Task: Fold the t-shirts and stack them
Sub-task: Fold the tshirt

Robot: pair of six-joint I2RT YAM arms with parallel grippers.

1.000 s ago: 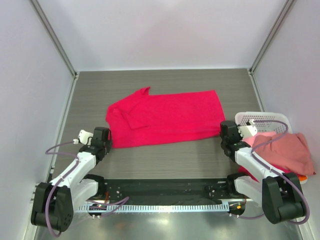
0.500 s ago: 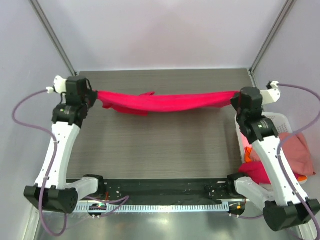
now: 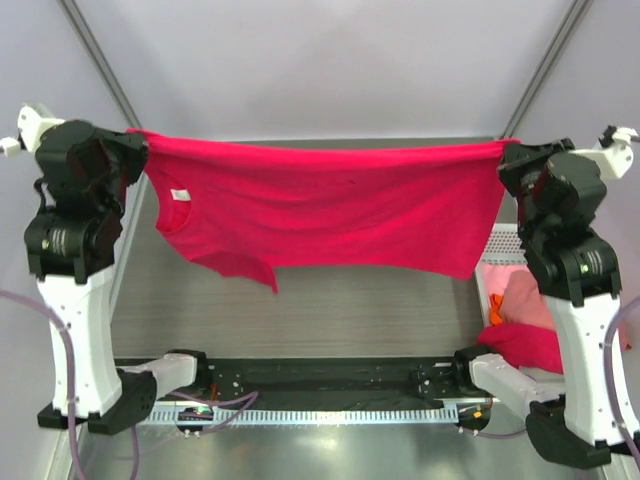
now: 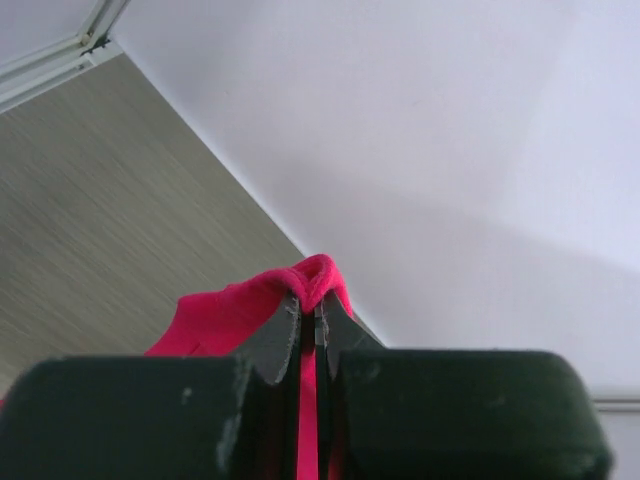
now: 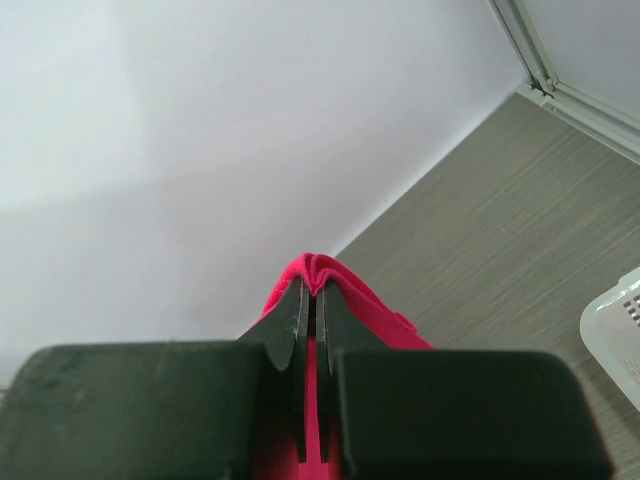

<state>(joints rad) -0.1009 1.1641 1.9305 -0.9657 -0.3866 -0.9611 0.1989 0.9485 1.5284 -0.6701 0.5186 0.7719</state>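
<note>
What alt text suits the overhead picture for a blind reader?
A bright red t-shirt hangs stretched in the air above a grey table, its upper corners pinched by the left fingers and right fingers. A white basket holding other shirts sits at right.

Looking like a robotics lab test cell rather than a home or shop. Showing plain pale-lilac panel walls [image 3: 330, 70] closing in the far, left and right edges of a grey wood-grain laminate worktop [image 3: 330, 310]. Showing slim grey metal frame posts [image 3: 97, 62] rising at the far corners. Carrying, along the near edge, a black mounting rail [image 3: 330, 378] bolting down two white-and-black robot arms [image 3: 75, 300], with loose purple cables [image 3: 232, 404] trailing beside it and a white toothed strip [image 3: 330, 410] lining the very edge.
</note>
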